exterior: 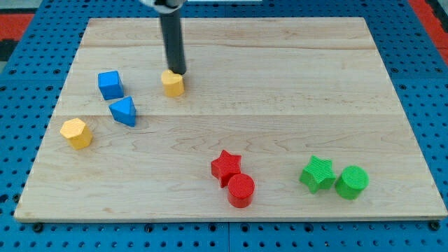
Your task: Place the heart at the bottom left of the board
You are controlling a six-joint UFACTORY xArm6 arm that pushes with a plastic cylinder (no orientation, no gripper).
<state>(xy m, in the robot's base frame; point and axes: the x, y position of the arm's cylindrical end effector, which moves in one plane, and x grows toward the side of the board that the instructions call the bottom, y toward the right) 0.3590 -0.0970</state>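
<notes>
I can read no text, label, brand, number or sign anywhere from here: none on the wooden board (280, 84), none on the coloured blocks, none on the rod above my tip (179, 72), none on the blue pegboard (420, 63) around it.

Pale wooden board (280, 105) — eight small blocks scattered — on blue pegboard (427, 84).

1 camera looks down at a slant on the whole wooden board (280, 105), fairly near.
</notes>
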